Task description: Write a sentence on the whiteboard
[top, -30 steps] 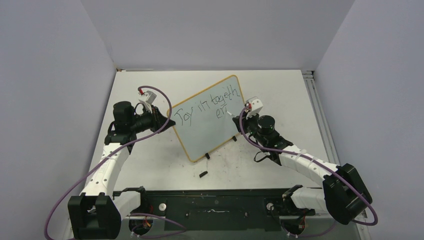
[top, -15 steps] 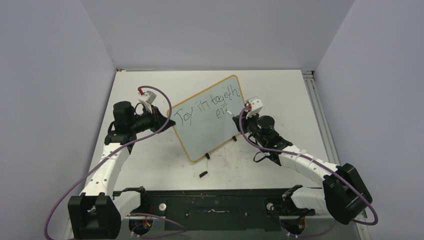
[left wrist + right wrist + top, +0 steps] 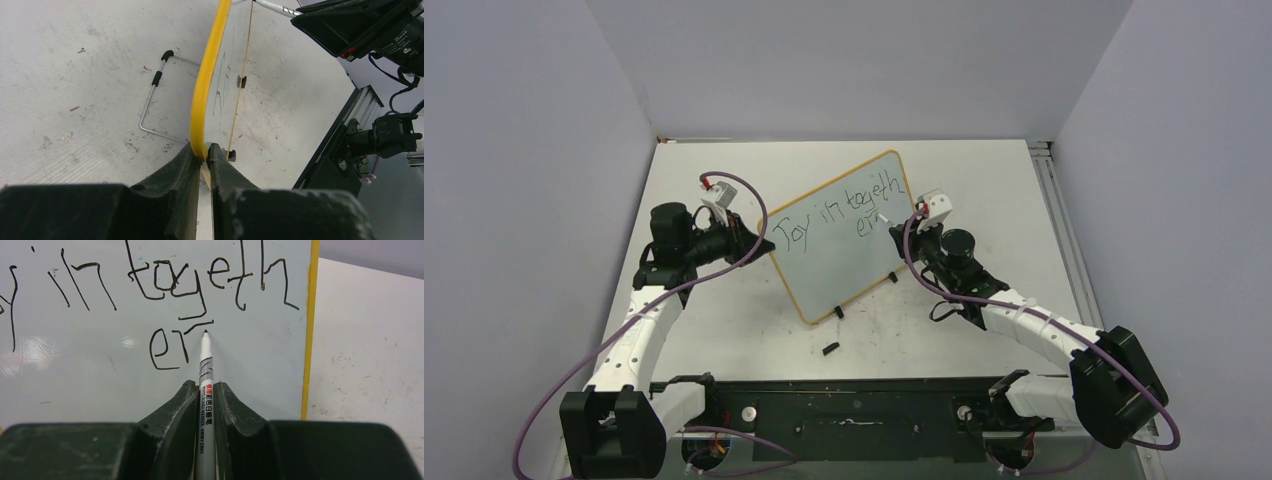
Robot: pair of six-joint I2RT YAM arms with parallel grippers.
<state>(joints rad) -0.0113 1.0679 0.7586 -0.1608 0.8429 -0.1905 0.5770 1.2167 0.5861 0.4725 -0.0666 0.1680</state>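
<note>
The whiteboard (image 3: 844, 255) stands tilted on the table, yellow-framed, on two black clip feet. The sentence (image 3: 842, 212) on it reads "Joy in togeth" with "er" below; it shows close up in the right wrist view (image 3: 170, 285). My left gripper (image 3: 762, 243) is shut on the board's left edge; the left wrist view shows the yellow frame (image 3: 206, 90) pinched between the jaws (image 3: 202, 152). My right gripper (image 3: 902, 228) is shut on a white whiteboard marker (image 3: 205, 375). Its black tip (image 3: 205, 332) sits at the right end of the "r" stroke.
A small black marker cap (image 3: 829, 349) lies on the table in front of the board. A bent wire stand (image 3: 155, 100) lies behind the board in the left wrist view. The black base rail (image 3: 854, 410) runs along the near edge.
My right gripper has shifted slightly up and right along the board, drawing the marker tip to the end of the "r" stroke. The left gripper and board have not moved.
</note>
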